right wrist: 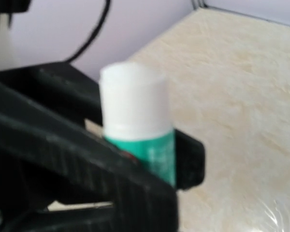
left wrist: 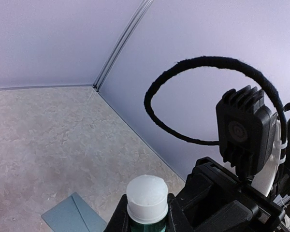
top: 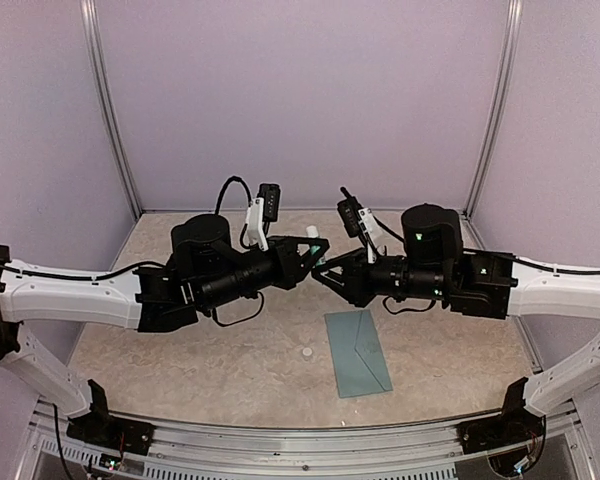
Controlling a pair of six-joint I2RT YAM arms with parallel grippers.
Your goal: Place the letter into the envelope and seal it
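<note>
Top external: envelope point(top: 358, 352) lengthwise near-to-far; left tool point(top: 316, 250), right tool point(top: 326, 270) clamping glue stick point(left wrist: 146, 198)

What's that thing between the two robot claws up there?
A white-and-green glue stick, held between the left gripper and the right gripper; both wrist views show it clearly.
</note>
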